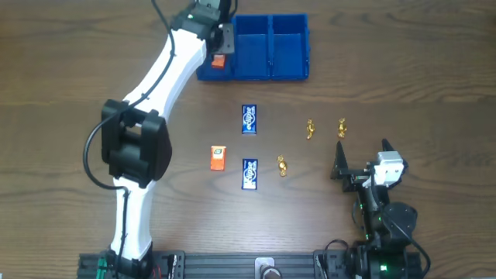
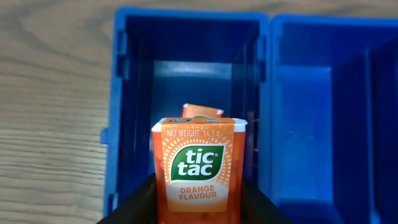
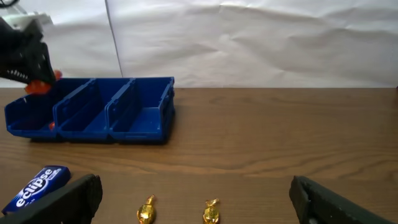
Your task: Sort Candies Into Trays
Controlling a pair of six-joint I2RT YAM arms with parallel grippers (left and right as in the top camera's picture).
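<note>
Box of orange mints (image 2: pixel 199 174) stands upright, pinched between the fingers of the left tool (image 2: pixel 199 214), over the leftmost compartment of the blue tray (image 2: pixel 193 17) at the far side of the desk (image 1: pixel 403 85). The left wrist view shows a second orange box (image 2: pixel 203 111) lying inside that compartment, just behind the held one; from above, the arm covers that spot.

The top view gives the spread on the desk. A third orange box (image 1: pixel 218 158) lies near the middle, with the near gum pack (image 1: pixel 249 173) just to its right and the far gum pack (image 1: pixel 249 119) beyond it. The first gold candy (image 1: pixel 282 166) lies right of the near pack. The second gold candy (image 1: pixel 310 129) and third gold candy (image 1: pixel 342 128) lie side by side farther right.

At the near right, the right tool (image 1: pixel 363 155) hangs with its fingers spread wide, holding nothing. Its wrist view shows the tray's three compartments. There the held box is a small orange patch, hard to make out, and the view's edge cuts off two gold candies.
</note>
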